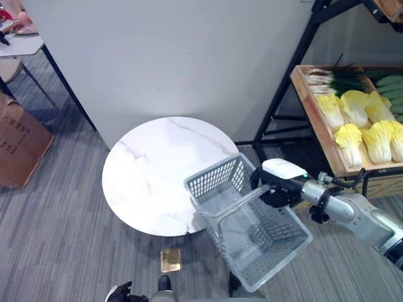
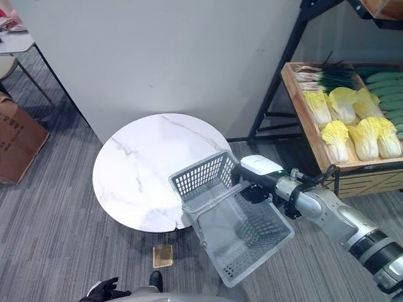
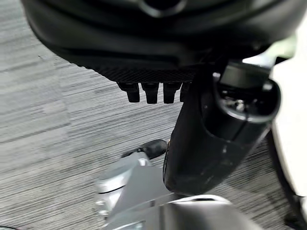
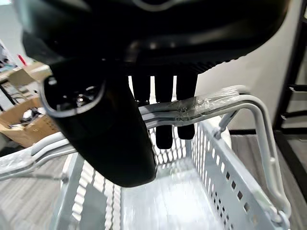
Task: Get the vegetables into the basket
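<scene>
Nearest, the left hand [image 1: 119, 293] hangs low beside the robot over the carpet [image 1: 56, 245], its fingers [image 3: 144, 92] spread open and holding nothing; it has no part in the carrying, so it is kept out of the way. A small gold block [image 1: 170, 259] lies on the carpet just before the table's near edge. Above that, the right hand [image 1: 272, 187] carries the basket [image 1: 252, 233] by its handle [image 4: 201, 108]: in the right wrist view the fingers [image 4: 165, 110] hook over the taped bar while the thumb [image 4: 108, 139] comes across in front, so the handle is caught between them. Held from one side like this, the basket hangs tilted, one end over the rim of the table [image 1: 151, 170] and the rest out over the carpet. It is empty, its mesh floor showing bare. The round marble table has nothing on it and looks like the natural spot to set the basket down for loading. Farther off, to the robot's right, the vegetables sit in a wooden tray [image 1: 315, 119] on a black rack [image 1: 283, 94]: cabbages [image 1: 362, 129] in pale yellow rows, green onions [image 1: 340, 80] behind them and cucumbers [image 1: 391, 88] at the far edge. Tray and basket are well apart, so my reading is that no vegetable has been moved yet.
</scene>
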`<state>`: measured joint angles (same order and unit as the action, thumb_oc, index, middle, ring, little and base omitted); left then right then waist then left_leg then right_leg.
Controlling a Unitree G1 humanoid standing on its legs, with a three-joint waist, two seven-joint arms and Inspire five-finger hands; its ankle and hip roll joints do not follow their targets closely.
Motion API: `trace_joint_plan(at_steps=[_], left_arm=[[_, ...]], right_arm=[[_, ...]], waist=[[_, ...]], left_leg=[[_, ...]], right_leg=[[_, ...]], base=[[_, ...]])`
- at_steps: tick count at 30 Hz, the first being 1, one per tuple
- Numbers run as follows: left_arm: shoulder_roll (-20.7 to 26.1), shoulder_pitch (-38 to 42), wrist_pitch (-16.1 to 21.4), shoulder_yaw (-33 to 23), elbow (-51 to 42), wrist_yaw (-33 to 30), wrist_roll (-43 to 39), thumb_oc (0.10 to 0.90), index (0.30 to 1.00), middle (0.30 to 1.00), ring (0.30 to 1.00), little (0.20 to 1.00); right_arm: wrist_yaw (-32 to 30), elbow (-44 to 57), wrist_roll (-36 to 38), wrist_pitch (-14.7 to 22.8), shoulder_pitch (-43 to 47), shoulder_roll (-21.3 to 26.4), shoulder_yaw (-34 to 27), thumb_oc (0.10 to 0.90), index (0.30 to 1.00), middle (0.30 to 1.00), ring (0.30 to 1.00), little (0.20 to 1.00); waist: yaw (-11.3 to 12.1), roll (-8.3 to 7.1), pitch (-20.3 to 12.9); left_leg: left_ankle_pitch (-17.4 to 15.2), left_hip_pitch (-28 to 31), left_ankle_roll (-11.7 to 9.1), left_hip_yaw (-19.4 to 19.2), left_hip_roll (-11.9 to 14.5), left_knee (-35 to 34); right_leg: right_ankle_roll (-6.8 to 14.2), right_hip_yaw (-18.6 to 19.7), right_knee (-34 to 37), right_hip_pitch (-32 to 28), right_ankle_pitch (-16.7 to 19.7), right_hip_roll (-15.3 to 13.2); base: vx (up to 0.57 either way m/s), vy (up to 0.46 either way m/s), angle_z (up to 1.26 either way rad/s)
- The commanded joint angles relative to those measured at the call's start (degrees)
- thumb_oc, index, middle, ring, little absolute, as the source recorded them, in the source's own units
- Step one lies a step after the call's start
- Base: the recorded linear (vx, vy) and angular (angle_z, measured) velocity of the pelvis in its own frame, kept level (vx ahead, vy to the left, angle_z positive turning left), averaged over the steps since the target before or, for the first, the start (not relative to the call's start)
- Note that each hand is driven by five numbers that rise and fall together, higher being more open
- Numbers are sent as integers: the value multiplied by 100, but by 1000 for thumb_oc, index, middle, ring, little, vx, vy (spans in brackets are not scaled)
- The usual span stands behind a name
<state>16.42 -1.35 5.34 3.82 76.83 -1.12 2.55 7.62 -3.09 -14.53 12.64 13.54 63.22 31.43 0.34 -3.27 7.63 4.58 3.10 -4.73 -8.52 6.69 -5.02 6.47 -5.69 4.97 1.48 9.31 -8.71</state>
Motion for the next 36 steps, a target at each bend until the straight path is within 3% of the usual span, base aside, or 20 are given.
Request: trace_joint_plan(at_steps=[1,9,12,13,14,17,18,20,22,25,26,29,36], left_arm=[[95,59,49,135,324,55,231,900,1000,1000,1000,1000],[200,166,83,204,203,43,255,900,1000,1000,1000,1000],[245,201,107,219,173,22,317,900,1000,1000,1000,1000],[245,203,107,219,174,22,318,900,1000,1000,1000,1000],[302,294,123,207,133,-13,305,900,1000,1000,1000,1000],[434,363,121,199,7,-3,306,900,1000,1000,1000,1000],[435,365,120,197,6,-3,306,900,1000,1000,1000,1000],[482,255,105,122,-70,12,254,900,1000,1000,1000,1000],[456,168,98,97,-80,30,213,900,1000,1000,1000,1000],[460,135,94,103,-96,44,165,900,1000,1000,1000,1000],[471,125,76,61,-83,56,145,900,1000,1000,1000,1000],[470,118,68,35,-35,76,201,900,1000,1000,1000,1000],[323,151,62,76,-22,119,282,900,1000,1000,1000,1000]], right_arm=[[-423,431,70,333,618,-27,-840,400,300,300,300,300],[-607,149,73,237,156,-269,-1379,400,300,300,300,300],[-650,278,89,235,-93,-349,-1661,400,300,300,300,300],[-649,281,89,233,-95,-350,-1664,400,300,300,300,300],[-705,253,60,211,9,-387,-1636,400,300,300,300,300],[-716,327,73,185,18,-478,-1637,400,300,300,300,300],[-716,328,73,184,19,-479,-1638,400,300,300,300,300],[-707,345,48,198,195,-586,-1472,400,300,300,300,300],[-680,347,95,215,447,-695,-1289,400,300,300,300,300],[-675,353,111,226,624,-751,-1139,400,300,300,300,300],[-681,377,68,219,703,-796,-1058,400,300,300,300,300],[-674,482,11,233,691,-768,-1042,400,300,300,300,300],[-634,642,68,271,368,-590,-1245,400,300,300,300,300]], waist=[[94,-299,-86],[20,-399,68],[-141,-441,236],[-126,-445,234],[-192,-438,328],[-108,-197,340],[-113,-203,331],[51,-156,203],[185,-225,97],[291,-271,42],[392,-351,32],[401,-385,22],[231,-276,60]], left_leg=[[-503,-71,191,54,-133,444],[-809,-322,318,55,-320,1033],[-924,-375,444,-133,-471,1134],[-923,-374,449,-150,-476,1130],[-857,-444,458,-376,-502,1071],[-563,-591,476,-775,-271,740],[-542,-605,477,-773,-277,730],[-478,-659,536,-1152,-192,639],[-507,-688,554,-1468,-178,696],[-622,-710,507,-1551,-164,787],[-633,-759,483,-1735,-157,883],[-647,-751,433,-1879,-76,1023],[-408,-850,164,-2098,328,1276]], right_leg=[[186,-27,-80,-145,105,-379],[269,26,-438,5,119,-612],[437,299,-627,276,641,-783],[441,317,-618,283,653,-786],[558,434,-589,553,1144,-869],[415,-394,-1085,520,528,-894],[411,-397,-1082,535,536,-898],[316,-792,-1490,140,97,-908],[329,-968,-1549,-186,111,-960],[418,-1056,-1512,-479,129,-1015],[481,-1292,-1262,-637,218,-1008],[499,-1453,-1043,-652,210,-978],[284,-1479,-551,-808,-370,-621]], base=[[4,47,-3],[-28,92,0],[-72,141,-9],[-167,121,-42],[-284,158,-46],[-255,169,-85],[-137,121,-142],[-159,135,-76],[-112,42,-148],[-35,-47,-92],[-36,-72,-24],[-22,-129,-63],[-35,-144,-16]])
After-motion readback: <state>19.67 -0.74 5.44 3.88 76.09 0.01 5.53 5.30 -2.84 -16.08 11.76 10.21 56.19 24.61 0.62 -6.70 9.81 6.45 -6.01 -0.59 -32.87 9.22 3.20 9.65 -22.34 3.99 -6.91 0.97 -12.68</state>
